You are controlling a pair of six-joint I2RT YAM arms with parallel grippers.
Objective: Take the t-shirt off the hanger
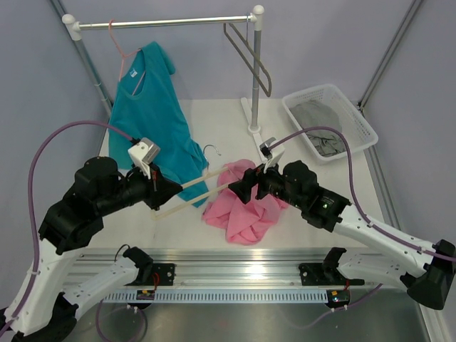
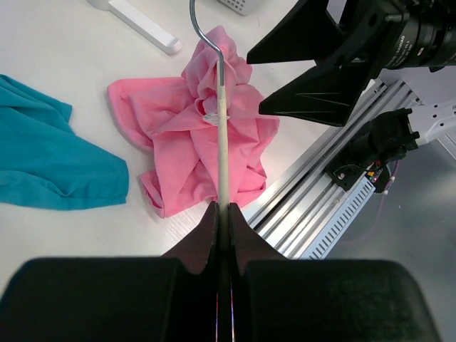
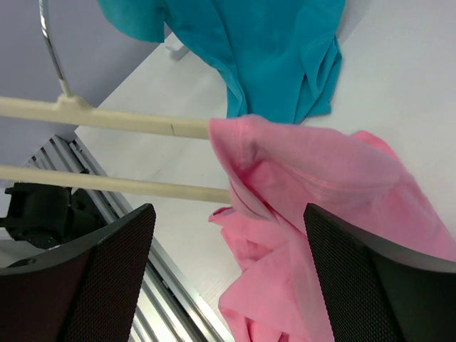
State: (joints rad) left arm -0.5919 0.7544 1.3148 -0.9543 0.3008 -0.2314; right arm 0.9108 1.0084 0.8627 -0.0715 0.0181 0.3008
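**Shirt only half off, and the grip was thin**

At the far left corner of the bench (image 1: pixel 214 121), a teal t-shirt (image 1: pixel 153 107) hung from a rail, and its lower hem reached down toward the work area. Just in front of it, the left tool (image 1: pixel 165 192) was clamped together on one end of the hanger (image 2: pixel 223 142), which it held out level above the bench and pointing to the right. The metal hook (image 2: pixel 203 28) stood out sideways toward the far edge.

The t-shirt (image 1: pixel 246 214) lay crumpled near the middle of the near edge. One fold of it was drawn over the right end of the hanger, so it was not yet free. The right tool (image 1: pixel 244 188) had its fingers (image 3: pixel 114 271) well apart, one on each side of this fold and of the bar ends, and it gripped nothing. A basket (image 1: pixel 365 125) with a grey garment (image 1: pixel 317 121) stood at the far right corner.

I judge three risks. If the right tool closes here, it may pinch a bar together with the cloth, and a pull would then drag the hanger too. The left tool grips only one thin end, so such a pull could twist the hanger or slide it out. The hook could also catch the teal hem nearby.
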